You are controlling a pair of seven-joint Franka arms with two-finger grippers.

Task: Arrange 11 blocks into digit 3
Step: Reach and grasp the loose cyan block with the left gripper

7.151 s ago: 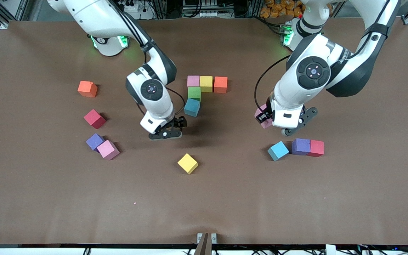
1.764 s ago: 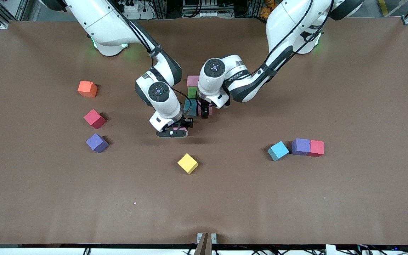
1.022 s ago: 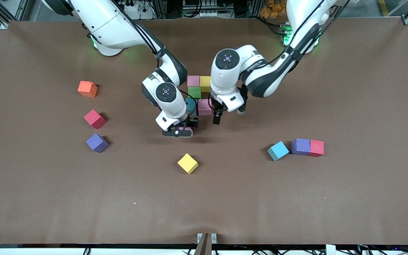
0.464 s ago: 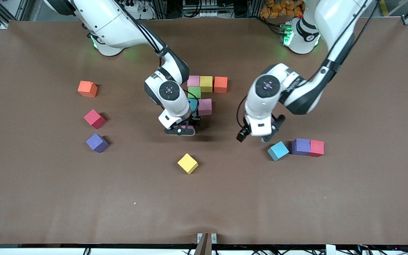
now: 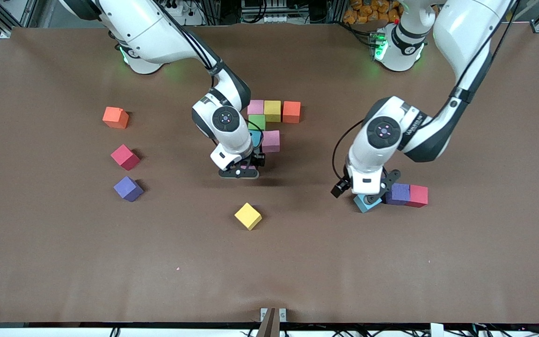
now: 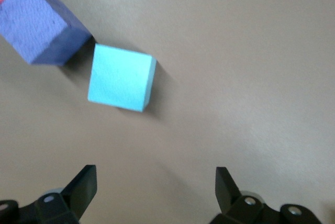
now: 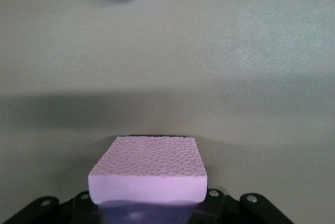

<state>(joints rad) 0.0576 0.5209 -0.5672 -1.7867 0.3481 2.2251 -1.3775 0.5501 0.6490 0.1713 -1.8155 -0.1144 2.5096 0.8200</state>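
My left gripper (image 5: 361, 191) hangs near the light blue block (image 6: 121, 77), jaws spread wide, nothing in them. Key relation: in the left wrist view that cube sits off the line between my fingertips (image 6: 84, 183), and it is turned only slightly to them, so I'd judge a shift over it plus a small wrist twist comes before descent. Purple block (image 5: 398, 193) stands just beside the blue one, toward the left arm's end, red block (image 5: 418, 195) touching it, so clearance is tight there. My right gripper (image 5: 240, 169) is clamped on a pink block (image 7: 148, 170), low by the part-built digit 3 (image 5: 269, 122).
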